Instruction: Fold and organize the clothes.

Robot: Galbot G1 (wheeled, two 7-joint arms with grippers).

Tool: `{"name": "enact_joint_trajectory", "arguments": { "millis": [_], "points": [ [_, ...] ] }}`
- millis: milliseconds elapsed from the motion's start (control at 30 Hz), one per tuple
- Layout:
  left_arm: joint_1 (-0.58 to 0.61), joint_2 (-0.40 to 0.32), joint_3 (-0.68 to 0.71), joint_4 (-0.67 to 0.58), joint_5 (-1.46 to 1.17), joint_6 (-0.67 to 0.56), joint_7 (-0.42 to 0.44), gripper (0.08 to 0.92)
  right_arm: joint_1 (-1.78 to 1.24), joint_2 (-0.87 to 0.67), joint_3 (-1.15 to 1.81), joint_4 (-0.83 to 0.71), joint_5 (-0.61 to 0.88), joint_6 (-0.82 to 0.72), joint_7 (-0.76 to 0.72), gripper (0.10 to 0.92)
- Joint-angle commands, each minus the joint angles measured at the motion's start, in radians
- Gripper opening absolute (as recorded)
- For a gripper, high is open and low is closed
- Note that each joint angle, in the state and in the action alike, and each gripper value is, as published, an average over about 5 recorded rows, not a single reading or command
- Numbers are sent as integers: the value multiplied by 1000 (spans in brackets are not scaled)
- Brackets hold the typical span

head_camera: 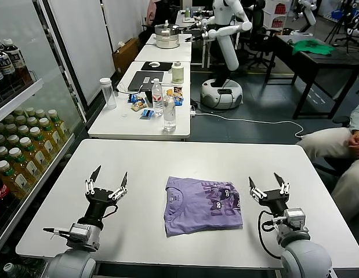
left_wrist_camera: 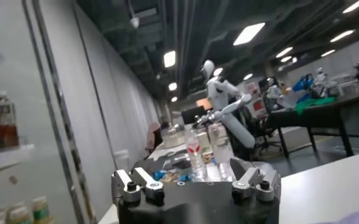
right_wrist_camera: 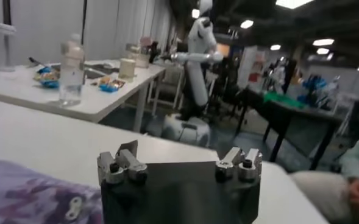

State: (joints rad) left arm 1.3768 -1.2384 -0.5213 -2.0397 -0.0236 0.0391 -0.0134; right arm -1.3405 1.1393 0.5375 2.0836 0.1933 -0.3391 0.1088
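A lavender T-shirt (head_camera: 202, 205) lies folded into a rectangle on the white table (head_camera: 167, 156), collar to the left and the dark cartoon print showing on its right half. A corner of it shows in the right wrist view (right_wrist_camera: 27, 195). My left gripper (head_camera: 109, 178) is open and empty, raised above the table to the left of the shirt. My right gripper (head_camera: 267, 184) is open and empty, raised just to the right of the shirt. Neither touches the cloth.
A second table (head_camera: 124, 124) behind carries water bottles (head_camera: 169, 113), snacks and a white cup. A drinks fridge (head_camera: 22, 150) stands at the left. A person (head_camera: 341, 145) sits at the right. A white robot (head_camera: 225, 35) stands farther back, with a green cloth (head_camera: 312, 47) on a dark table.
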Motion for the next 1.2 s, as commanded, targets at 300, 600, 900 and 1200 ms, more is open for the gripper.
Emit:
{"name": "enact_joint_trajectory", "arguments": {
  "millis": [300,600,900,1200],
  "points": [
    [-59,30,5,110,-8,-110,71,823,100,77,49,-136,-265,143,-35,823],
    [-82,22,17,129,-43,-68,82,823,164,84,43,-212,-300,171,-43,823],
    [-72,8,8,133,-48,-80,98,823,177,78,63,-209,-359,195,-76,823],
    [-79,-13,14,130,-39,-62,83,823,172,83,86,-207,-377,207,-80,823]
  ]
}}
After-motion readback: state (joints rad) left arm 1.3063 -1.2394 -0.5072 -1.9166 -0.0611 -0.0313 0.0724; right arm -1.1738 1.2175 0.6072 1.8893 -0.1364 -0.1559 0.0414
